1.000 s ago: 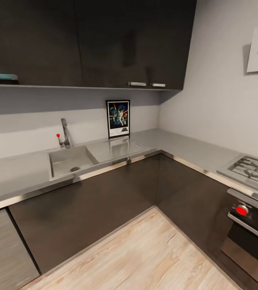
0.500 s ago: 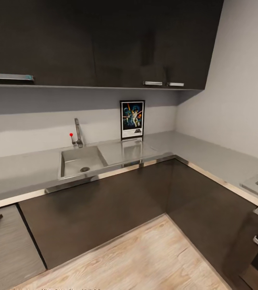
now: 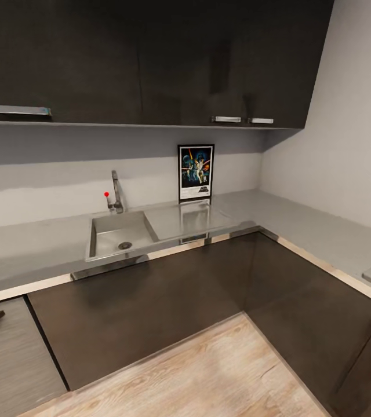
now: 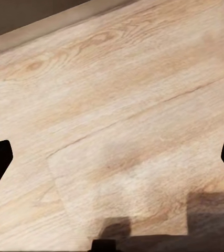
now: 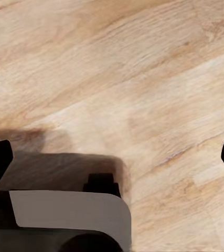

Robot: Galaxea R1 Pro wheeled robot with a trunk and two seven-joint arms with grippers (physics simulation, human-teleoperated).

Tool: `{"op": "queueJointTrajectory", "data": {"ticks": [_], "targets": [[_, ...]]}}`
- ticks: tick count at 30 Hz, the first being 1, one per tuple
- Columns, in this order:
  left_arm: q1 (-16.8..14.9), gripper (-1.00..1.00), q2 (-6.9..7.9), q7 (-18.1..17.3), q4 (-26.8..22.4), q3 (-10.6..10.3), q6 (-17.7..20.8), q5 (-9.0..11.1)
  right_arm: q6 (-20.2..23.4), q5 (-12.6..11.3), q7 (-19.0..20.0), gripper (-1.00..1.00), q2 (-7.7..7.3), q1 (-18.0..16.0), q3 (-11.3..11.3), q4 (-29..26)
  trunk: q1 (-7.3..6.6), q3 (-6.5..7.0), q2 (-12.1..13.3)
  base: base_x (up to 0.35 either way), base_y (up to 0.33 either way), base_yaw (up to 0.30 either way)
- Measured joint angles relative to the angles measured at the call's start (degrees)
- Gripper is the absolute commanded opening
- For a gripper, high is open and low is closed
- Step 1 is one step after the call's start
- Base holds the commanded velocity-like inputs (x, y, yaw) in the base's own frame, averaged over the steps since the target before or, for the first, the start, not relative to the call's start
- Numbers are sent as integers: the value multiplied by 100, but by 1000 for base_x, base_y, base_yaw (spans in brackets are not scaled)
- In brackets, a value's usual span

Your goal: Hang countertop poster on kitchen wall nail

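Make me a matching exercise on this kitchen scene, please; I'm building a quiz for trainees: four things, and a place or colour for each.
Things:
1. poster
2. sink
3. tap
4. floor

Descriptions:
A. pale wood planks
B. upright against the back wall on the kitchen countertop
C. set into the worktop
D. has a red-tipped lever

Pairs: 1-B, 2-C, 3-D, 4-A

Countertop (image 3: pixel 301 223) bare in front of poster (image 3: pixel 196 172) | sink (image 3: pixel 119 237) and faucet (image 3: pixel 116 192) well left of it | upper cabinets (image 3: pixel 151 58) overhang above | wood floor (image 3: pixel 208 370) open before cabinets.
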Motion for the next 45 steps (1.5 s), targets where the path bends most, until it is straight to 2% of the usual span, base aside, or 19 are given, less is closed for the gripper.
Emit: {"op": "queueJointTrajectory", "data": {"ticks": [10, 21, 27, 28, 29, 30, 31, 32, 39, 41, 45], "targets": [[0, 100, 0, 0, 0, 0, 0, 0, 321, 0, 0, 100, 0, 107, 0, 324, 0, 0, 0, 0, 0, 0], [0, 100, 0, 0, 0, 0, 0, 0, 322, 0, 0, 100, 0, 106, 1, 426, 0, 0, 0, 0, 0, 0], [9, 100, -75, -22, -193, 17, -193, -7, 129, -38, -13, 100, -193, -93, -14, 231, 0, 1, 0, 0, 0, 0], [14, 100, -87, -40, -805, 17, 29, -20, -591, -62, -15, 100, -400, -297, -59, 43, 0, -1, 0, 0, 0, 0], [12, 100, -85, -42, -1939, 15, 160, -19, -717, -50, -16, 100, -436, -368, -31, -356, 0, 1, 0, 0, 0, 0], [10, 100, -81, -44, -3082, 10, 495, -14, -964, -53, -19, 100, -466, -324, -37, -363, 0, 1, 0, 0, 0, 0], [11, 100, -86, -46, -4020, -31, 1284, -7, -1302, -54, -21, 100, -502, -238, -42, -361, 0, 1, 0, 0, 0, 0], [12, 100, -106, -47, -4382, -52, 1659, -5, -1400, -54, -22, 100, -513, -133, -42, -359, 0, 0, 0, 0, 0, 0], [-76, 100, -354, -52, -5032, -87, 2414, 1, -1533, -53, -28, 100, -527, 346, -41, -311, 0, 0, 0, 0, 0, 0], [-238, 100, -391, -54, -5085, -91, 2581, 3, -1544, -53, -32, 100, -529, 441, -42, -234, 0, 2, 1, 0, 0, 0], [-775, 100, -458, -55, -5139, -93, 3055, 10, -1556, -53, -36, 100, -530, 548, -47, 9, 0, 2, 1, 0, 0, 0]]}}
